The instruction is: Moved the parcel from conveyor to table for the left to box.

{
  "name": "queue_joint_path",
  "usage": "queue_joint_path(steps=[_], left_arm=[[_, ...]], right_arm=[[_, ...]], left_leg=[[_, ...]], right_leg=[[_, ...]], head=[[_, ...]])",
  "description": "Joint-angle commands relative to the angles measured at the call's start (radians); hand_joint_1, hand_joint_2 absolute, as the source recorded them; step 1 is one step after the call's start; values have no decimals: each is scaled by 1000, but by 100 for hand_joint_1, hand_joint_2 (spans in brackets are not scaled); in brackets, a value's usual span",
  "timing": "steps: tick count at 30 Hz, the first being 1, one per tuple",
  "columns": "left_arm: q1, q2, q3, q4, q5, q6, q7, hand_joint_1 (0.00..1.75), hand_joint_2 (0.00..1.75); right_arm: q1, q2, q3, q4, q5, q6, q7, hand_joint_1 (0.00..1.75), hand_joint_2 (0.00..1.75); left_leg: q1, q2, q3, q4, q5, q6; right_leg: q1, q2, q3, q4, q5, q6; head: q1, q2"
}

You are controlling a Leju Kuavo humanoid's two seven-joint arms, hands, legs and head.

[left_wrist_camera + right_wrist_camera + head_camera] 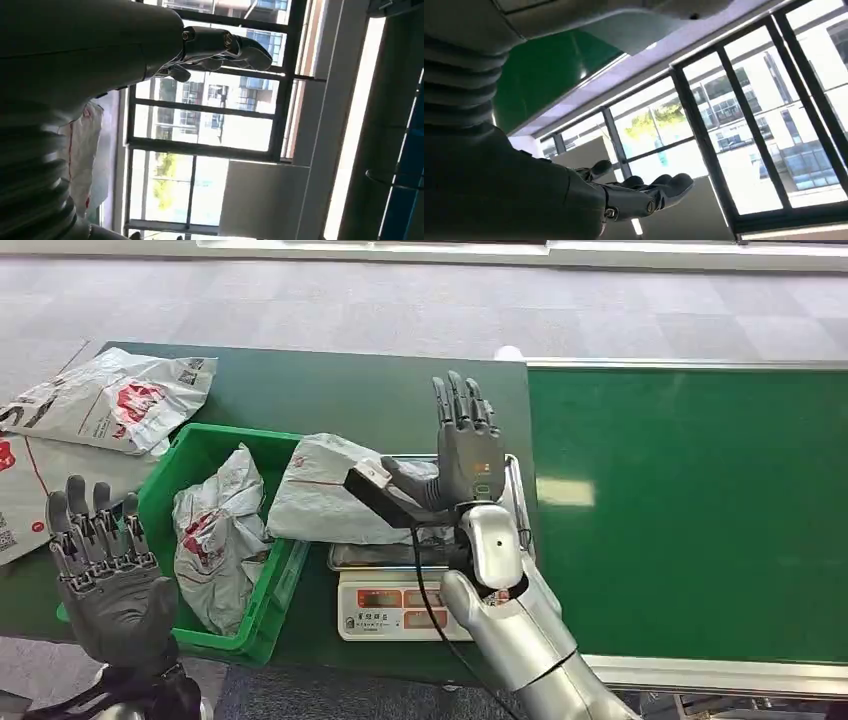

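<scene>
A white plastic parcel point(325, 495) with red print lies on the tray of a scale point(385, 615) on the dark green table point(330, 390). My right hand point(465, 455) stands upright just right of the parcel, over the scale, palm turned away, fingers straight and apart, holding nothing. Its black corded wrist camera sits over the parcel right beside its thumb. In the right wrist view the right hand point(639, 192) is flat with nothing in it. My left hand point(105, 560) is raised at the near left beside the green box point(265, 610), fingers spread, holding nothing. The left hand point(220, 47) shows against windows.
The green box holds a crumpled white parcel point(215, 535). More white parcels point(110, 400) lie at the table's far left. The green conveyor belt point(690, 500) runs along the right, with a metal rail at its near edge. The right wrist camera's cable point(430, 610) hangs over the scale front.
</scene>
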Motion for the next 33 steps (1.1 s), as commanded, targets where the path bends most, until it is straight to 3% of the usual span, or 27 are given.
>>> queue_joint_path(steps=[1,5,7,9,10,12,14,16,18,21,24,33], left_arm=[[-48,-6,25,12,-117,61,3,0,175],[-99,75,-22,20,-420,263,3,0,175],[-187,150,-72,81,-711,294,94,0,175],[-347,256,-207,253,-1173,260,261,0,175],[-441,291,-269,377,-1289,177,314,0,175],[-630,316,-354,624,-1358,144,326,0,175],[-727,339,-403,751,-1351,121,312,0,175],[-749,361,-433,782,-1353,90,307,0,175],[-772,403,-484,829,-1323,25,286,0,175],[-767,410,-485,836,-1315,32,281,0,175],[-788,437,-534,867,-1280,-37,262,0,175],[-788,438,-535,870,-1278,-37,261,0,175]], right_arm=[[53,-52,-68,-169,12,-10,-11,0,0],[99,-76,-90,-216,9,-31,-16,0,0],[116,-83,-110,-231,7,-41,-14,0,0],[110,-75,-126,-213,4,-53,-15,0,0],[98,-70,-128,-195,-1,-62,-20,0,0],[76,-65,-125,-157,-16,-75,-23,0,0],[69,-63,-118,-130,-25,-78,-22,0,0],[66,-64,-115,-117,-27,-77,-22,0,0],[64,-63,-112,-98,-36,-78,-16,0,0],[62,-64,-112,-94,-37,-81,-16,0,0],[43,-62,-107,-78,-41,-81,-11,0,0],[40,-62,-106,-78,-40,-80,-11,0,0]], left_leg=[[0,-3,1,-1,0,1],[0,-5,2,-2,1,1],[0,-5,1,-1,1,0],[0,-8,1,-2,3,0],[0,-12,1,-3,4,0],[0,-15,1,-3,5,1],[0,-14,0,-2,6,2],[0,-14,0,-7,13,2],[0,-1,0,-1,7,-1],[-1,5,2,-4,8,0],[0,6,0,-1,7,-1],[0,6,-2,-1,7,-1]], right_leg=[[0,-4,2,-1,-1,0],[0,-5,4,-2,-1,0],[0,-6,3,-1,-1,0],[0,-9,3,-2,-1,0],[0,-13,4,-2,0,-1],[0,-17,4,-2,0,0],[0,-17,3,-1,1,0],[0,-18,4,-6,6,-1],[0,-4,0,-1,7,-1],[0,2,0,-3,10,-2],[0,4,-2,-1,10,-1],[0,4,-4,-1,10,-1]], head=[[0,0],[0,0],[0,0],[0,0],[0,0],[0,0],[0,0],[0,0],[0,0],[0,0],[0,0],[0,0]])
